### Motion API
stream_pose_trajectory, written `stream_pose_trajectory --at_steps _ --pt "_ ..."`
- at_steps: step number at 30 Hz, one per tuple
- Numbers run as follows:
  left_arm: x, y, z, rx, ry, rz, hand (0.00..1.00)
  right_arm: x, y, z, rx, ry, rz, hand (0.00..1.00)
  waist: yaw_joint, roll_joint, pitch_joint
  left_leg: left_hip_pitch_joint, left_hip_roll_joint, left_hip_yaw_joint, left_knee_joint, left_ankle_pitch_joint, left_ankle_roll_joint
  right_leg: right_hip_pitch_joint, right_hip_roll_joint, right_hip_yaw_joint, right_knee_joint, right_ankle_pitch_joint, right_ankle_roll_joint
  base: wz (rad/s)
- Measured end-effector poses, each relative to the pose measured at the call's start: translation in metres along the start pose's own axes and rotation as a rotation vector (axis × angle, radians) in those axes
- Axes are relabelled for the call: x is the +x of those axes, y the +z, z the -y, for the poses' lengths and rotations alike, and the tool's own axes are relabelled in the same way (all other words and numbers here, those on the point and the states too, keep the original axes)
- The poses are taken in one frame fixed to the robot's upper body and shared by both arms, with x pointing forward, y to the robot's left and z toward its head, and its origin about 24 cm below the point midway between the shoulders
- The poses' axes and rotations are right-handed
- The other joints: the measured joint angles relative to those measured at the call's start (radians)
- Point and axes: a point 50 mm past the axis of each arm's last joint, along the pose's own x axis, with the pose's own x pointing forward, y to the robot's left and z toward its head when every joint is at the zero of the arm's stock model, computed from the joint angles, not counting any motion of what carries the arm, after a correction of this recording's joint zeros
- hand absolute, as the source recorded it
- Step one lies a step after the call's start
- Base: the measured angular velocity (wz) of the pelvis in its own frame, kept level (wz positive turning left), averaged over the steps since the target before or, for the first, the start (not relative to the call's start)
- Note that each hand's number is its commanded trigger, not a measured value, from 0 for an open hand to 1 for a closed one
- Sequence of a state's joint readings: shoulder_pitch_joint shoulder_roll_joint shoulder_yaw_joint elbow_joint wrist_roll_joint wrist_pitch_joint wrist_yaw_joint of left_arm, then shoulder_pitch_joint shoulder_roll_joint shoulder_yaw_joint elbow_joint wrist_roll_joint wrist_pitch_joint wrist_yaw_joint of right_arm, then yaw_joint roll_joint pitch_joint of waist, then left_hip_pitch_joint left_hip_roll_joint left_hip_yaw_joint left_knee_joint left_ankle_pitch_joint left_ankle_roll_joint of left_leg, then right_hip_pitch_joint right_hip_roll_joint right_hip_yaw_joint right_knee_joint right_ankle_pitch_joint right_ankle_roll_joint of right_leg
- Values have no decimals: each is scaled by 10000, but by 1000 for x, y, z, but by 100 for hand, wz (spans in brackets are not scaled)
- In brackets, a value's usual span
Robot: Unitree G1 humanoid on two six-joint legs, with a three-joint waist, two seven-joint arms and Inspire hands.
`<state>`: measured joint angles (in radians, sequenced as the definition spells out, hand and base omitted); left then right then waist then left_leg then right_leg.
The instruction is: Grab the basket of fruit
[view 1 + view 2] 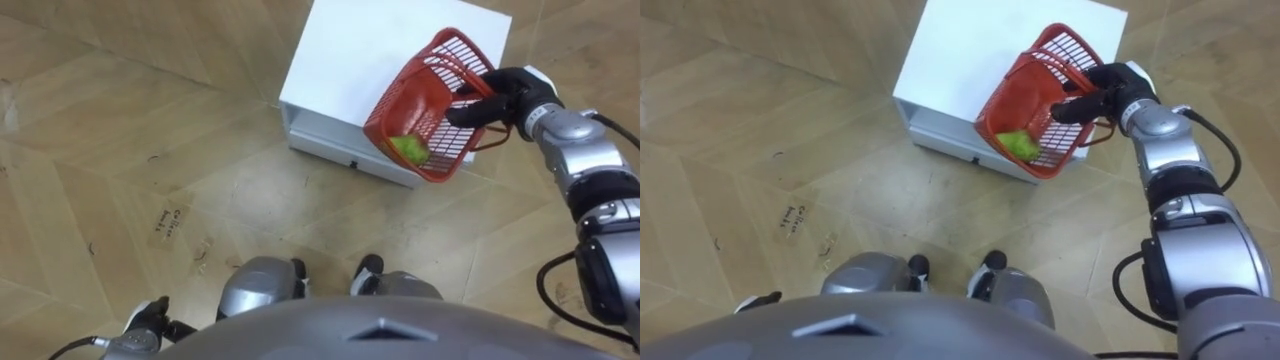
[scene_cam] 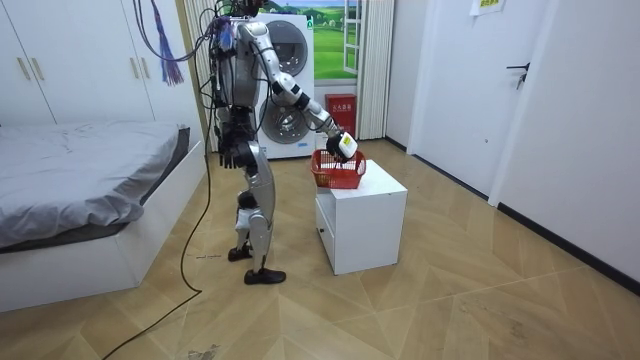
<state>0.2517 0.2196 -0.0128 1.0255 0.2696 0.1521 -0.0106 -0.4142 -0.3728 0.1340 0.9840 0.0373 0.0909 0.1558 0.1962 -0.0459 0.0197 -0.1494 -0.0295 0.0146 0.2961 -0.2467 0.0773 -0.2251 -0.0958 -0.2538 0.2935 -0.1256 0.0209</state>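
Note:
The red plastic fruit basket (image 1: 430,100) is tilted over the front right corner of a white cabinet (image 1: 350,60). Its open top faces me, and a green fruit (image 1: 410,150) lies in its lower corner. My right hand (image 1: 505,95) reaches in from the right, its dark fingers curled round the basket's far rim or handle. I cannot tell whether the basket still touches the cabinet top. In the room view I stand upright in front of the cabinet with the right arm stretched out to the basket (image 2: 337,170). My left hand (image 2: 232,155) hangs relaxed at my side.
The cabinet has a drawer front (image 1: 330,140) facing me, close to my feet, on a wooden floor. A bed (image 2: 80,170) stands behind me at the room view's left. A washing machine (image 2: 290,90) stands against the far wall.

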Motion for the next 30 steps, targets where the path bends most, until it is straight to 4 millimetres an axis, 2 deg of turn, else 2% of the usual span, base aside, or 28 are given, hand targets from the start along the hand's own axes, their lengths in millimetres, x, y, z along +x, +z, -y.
stream_pose_trajectory --at_steps 19,25,30 --pt "0 -6 2 78 -54 -237 0 0 0 0 6 -12 0 0 16 -63 32 -58 -2 -52 43 -3 -1 -50 59 6 137 -11 -5 0" --pt "0 -4 1 71 45 -161 0 0 0 2 37 -323 9 0 18 -121 -6 -155 -11 -186 121 -2 -2 -92 33 -218 143 -11 -5 7" --pt "0 -7 2 59 94 -266 0 0 3 5 67 -853 139 0 32 -115 -15 -134 -26 -186 146 -1 0 -41 -12 -240 138 -11 -5 0"
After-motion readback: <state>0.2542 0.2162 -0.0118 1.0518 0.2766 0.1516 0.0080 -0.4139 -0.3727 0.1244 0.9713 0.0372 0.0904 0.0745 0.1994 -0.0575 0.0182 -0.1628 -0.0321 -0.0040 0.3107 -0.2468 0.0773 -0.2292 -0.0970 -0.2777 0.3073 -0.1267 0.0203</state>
